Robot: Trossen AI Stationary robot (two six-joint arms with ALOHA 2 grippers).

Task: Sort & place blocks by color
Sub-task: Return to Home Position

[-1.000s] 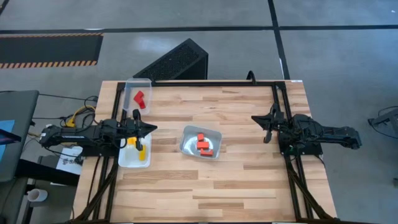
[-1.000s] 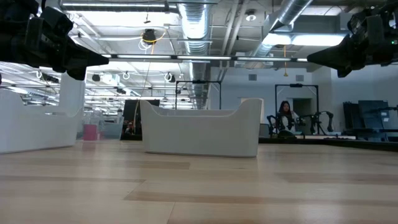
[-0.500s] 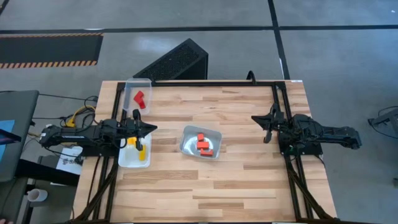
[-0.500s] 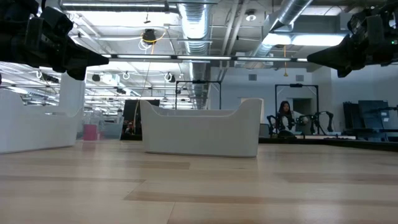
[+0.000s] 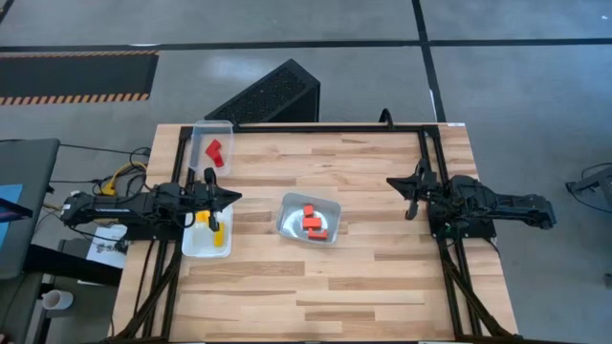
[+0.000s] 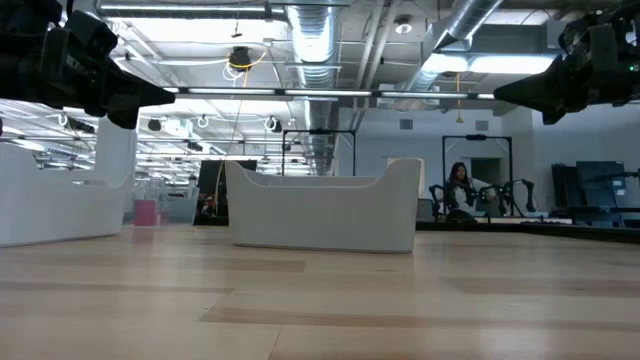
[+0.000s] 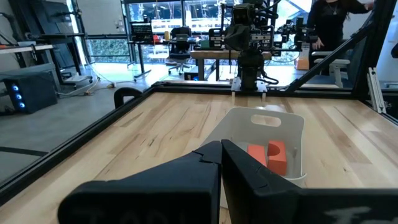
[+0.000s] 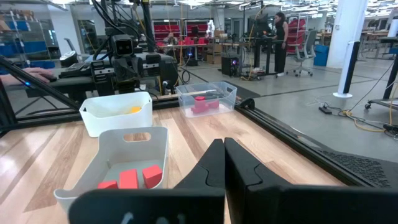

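left end effector [image 5: 235, 198] clenched | right end effector [image 5: 391, 182] clenched | orange blocks [image 5: 314, 222] hidden in low view

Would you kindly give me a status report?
Left hand, right hand shut, parked at table edges. Blocks in trays by colour. Nothing in the way.

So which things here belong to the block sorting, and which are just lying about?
Job: red blocks in the clear tray, yellow blocks in the white bin, orange blocks in the gray bin.
Lying about: black vented case on the floor, cables and a cup beside the table.
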